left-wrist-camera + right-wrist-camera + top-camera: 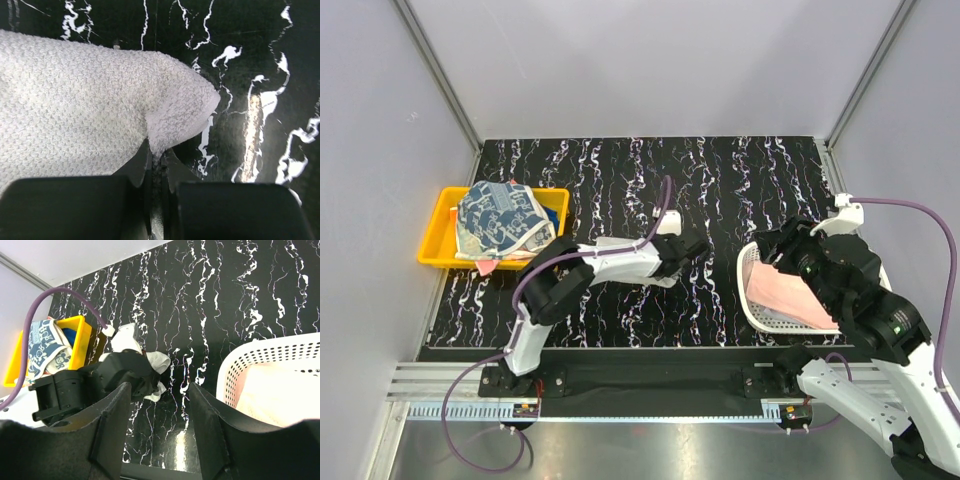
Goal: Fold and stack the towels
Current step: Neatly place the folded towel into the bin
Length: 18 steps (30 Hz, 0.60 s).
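The left gripper (158, 162) has its jaws pinched together on the edge of the whitish towel (85, 95), just below a rounded corner. The towel is sitting on the black marbled table (620, 170), roughly mid-table, between the yellow tray (435, 240) and the white basket (760, 315).

It looks like thick, nubbly terry with a looped pile, plain off-white, no print. It's probably light, soft and totally floppy, with enough texture that it shouldn't slip out of a pinch. The catch is that it'll likely sag and bunch wherever it isn't held. So the hem or a corner seems like the right place to grab, and a second hold on the neighbouring corner would probably be needed to spread it flat for a fold.

The right gripper (159, 397) has its jaws apart with nothing between them, up by the basket where a pale pink towel (790, 295) lies. Blue-patterned towels (500, 220) are piled loosely in the tray.
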Available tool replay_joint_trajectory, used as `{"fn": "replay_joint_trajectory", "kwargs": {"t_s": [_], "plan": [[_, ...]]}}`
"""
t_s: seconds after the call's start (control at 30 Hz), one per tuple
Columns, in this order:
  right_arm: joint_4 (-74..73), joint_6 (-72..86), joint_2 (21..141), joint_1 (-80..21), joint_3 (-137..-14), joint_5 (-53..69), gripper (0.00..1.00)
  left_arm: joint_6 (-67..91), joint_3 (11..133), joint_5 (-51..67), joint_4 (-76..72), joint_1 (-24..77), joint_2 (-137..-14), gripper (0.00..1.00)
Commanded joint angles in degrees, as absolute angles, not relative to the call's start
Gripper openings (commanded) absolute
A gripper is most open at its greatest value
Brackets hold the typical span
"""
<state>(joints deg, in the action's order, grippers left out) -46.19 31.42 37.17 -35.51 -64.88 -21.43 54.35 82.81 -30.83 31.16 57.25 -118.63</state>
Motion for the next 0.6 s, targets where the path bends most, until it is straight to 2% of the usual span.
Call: {"fn": "replay_joint_trajectory", "kwargs": {"t_s": [0.0,0.17,0.33,0.57], "plan": [[-46.8,29.8,36.9,-35.5,-68.5,-21.8,0.57,54.8,76.9,-15.9,21.8,58.8,-116.1,0.0],[-48.2,29.4,36.7,-35.5,-69.9,-22.6,0.58,57.5,73.0,-10.7,16.7,61.8,-107.8,0.0],[-49.5,29.3,36.0,-35.4,-71.3,-23.1,0.58,60.7,75.0,-8.5,13.3,64.9,-105.3,0.0],[-50.8,29.4,35.4,-35.4,-73.2,-24.0,0.58,60.0,90.3,-6.8,14.9,67.6,-111.9,0.0]]}}
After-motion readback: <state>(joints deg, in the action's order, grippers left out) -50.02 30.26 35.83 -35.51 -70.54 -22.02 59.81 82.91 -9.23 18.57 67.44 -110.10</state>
